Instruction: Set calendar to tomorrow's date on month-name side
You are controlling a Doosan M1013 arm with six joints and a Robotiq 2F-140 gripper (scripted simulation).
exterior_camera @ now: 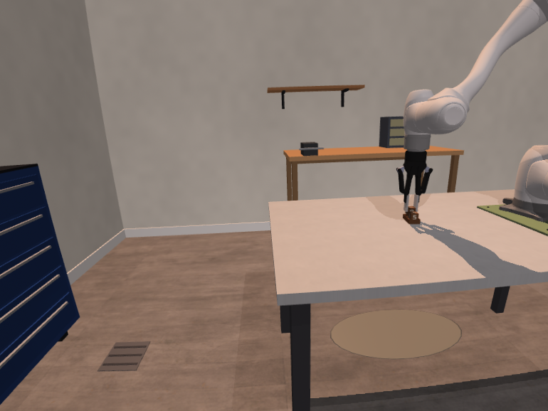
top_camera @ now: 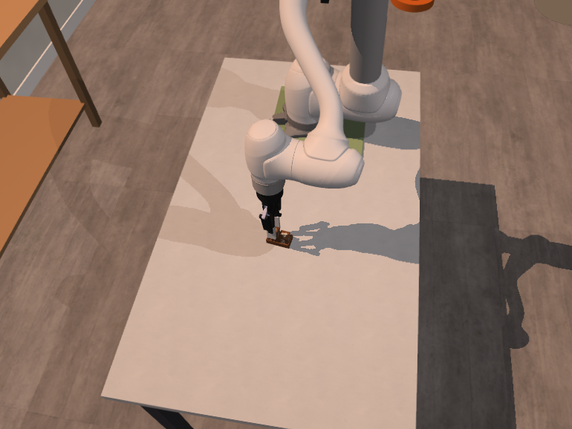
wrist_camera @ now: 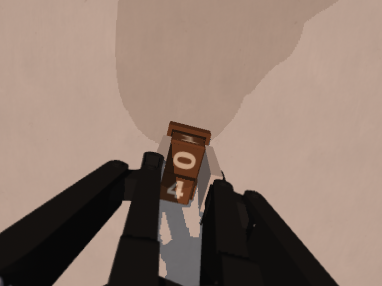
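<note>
The small brown calendar tray (top_camera: 289,243) (exterior_camera: 408,218) (wrist_camera: 188,131) lies on the pale table (top_camera: 277,332) (exterior_camera: 354,252), a white digit showing on its side in the exterior view. My gripper (top_camera: 275,229) (exterior_camera: 411,207) (wrist_camera: 184,154) points straight down over the tray's left end. Its pale finger pads are shut on a brown digit cube (wrist_camera: 184,162) (exterior_camera: 412,209). In the wrist view that cube shows a white 0 and, nearer to me, a second cube shows a 4. I cannot tell whether the cube touches the tray's floor. The tray's other half holds the second cube. That cube is visible in the wrist view.
The arm's base stands on a green plate (top_camera: 355,131) (exterior_camera: 509,216) at the table's far end. The arm's shadow (top_camera: 360,240) falls to the right of the tray. A wooden side table (exterior_camera: 371,153) and a blue drawer cabinet (exterior_camera: 26,265) stand off the table.
</note>
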